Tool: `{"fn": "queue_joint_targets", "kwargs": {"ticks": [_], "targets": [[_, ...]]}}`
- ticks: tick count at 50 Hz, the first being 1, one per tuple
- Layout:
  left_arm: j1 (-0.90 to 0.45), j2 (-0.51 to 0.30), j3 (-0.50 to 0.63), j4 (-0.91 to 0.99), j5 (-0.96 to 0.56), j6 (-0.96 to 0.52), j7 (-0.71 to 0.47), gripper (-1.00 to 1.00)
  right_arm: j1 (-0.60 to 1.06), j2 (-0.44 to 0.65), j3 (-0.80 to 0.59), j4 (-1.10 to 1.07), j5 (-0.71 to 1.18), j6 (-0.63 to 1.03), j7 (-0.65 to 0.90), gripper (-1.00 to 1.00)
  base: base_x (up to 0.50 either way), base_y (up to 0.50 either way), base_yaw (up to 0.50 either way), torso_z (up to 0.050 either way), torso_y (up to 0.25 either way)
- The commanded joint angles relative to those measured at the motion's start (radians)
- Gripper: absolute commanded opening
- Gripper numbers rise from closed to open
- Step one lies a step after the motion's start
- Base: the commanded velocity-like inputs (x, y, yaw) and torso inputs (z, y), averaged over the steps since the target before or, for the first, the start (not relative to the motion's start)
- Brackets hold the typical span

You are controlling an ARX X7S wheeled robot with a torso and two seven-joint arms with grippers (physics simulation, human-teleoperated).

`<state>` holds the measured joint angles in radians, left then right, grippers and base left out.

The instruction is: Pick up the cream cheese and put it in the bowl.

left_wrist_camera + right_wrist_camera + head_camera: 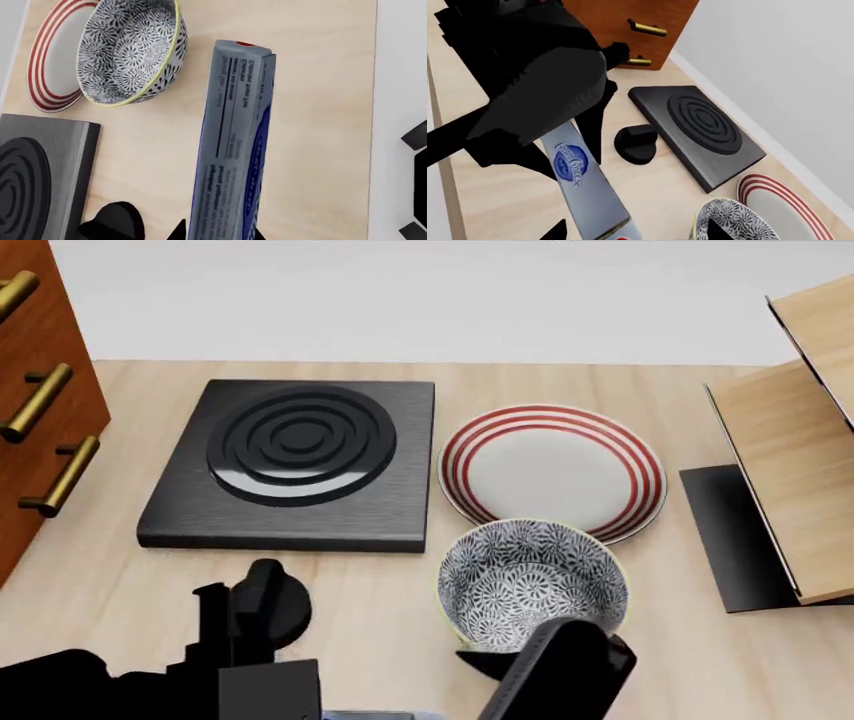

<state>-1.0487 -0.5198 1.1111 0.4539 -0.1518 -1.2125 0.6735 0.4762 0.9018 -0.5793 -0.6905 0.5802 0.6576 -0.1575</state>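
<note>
The cream cheese (233, 145), a long silver-grey box with blue print and a red dot on its far end, is held off the wooden counter. My left gripper (217, 234) is shut on its near end, one dark finger pressed against each side. From the right wrist view, the same box (584, 190) hangs below the black left arm, logo upward. My right gripper (637, 231) is open, its fingertips wide apart and clear of the box. The black-and-white floral bowl (534, 580) stands upright in front of the plate, just beyond the box's far end (130, 50).
A white plate with red rings (554, 470) lies behind the bowl. A black stove block (294, 460) sits at the left, with a black knob (267, 605) in front of it. A wooden cabinet with brass handles (40, 390) stands far left, and a wooden rack (787, 440) far right.
</note>
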Motion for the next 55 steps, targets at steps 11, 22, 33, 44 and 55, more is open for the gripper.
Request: {"fn": "queue_joint_targets", "kwargs": {"ticks": [11,22,33,44,55], "targets": [[-0.021,0.009,-0.032,0.033,-0.004,-0.025,-0.006,-1.00,0.028,-0.028,-0.061,0.025,-0.070,0.016,-0.017,1.00,0.00,0.00,0.00,0.000,0.000],[-0.058,0.021,-0.031,0.045,-0.012,-0.062,0.009,-1.00,0.034,-0.030,-0.086,0.030,-0.093,0.023,-0.022,1.00,0.00,0.00,0.00,0.000,0.001],[-0.029,0.025,-0.011,0.074,-0.001,-0.050,-0.020,-1.00,0.045,-0.044,-0.103,0.046,-0.110,0.020,-0.030,1.00,0.00,0.00,0.00,0.000,0.000],[-0.061,0.030,-0.011,0.063,-0.009,-0.065,-0.003,-1.00,0.036,-0.044,-0.113,0.067,-0.123,0.000,-0.036,1.00,0.00,0.00,0.00,0.000,0.001],[-0.060,0.025,-0.013,0.068,-0.009,-0.071,-0.009,-1.00,0.034,-0.038,-0.119,0.061,-0.130,-0.011,-0.039,-1.00,0.00,0.00,0.00,0.001,0.000]]}}
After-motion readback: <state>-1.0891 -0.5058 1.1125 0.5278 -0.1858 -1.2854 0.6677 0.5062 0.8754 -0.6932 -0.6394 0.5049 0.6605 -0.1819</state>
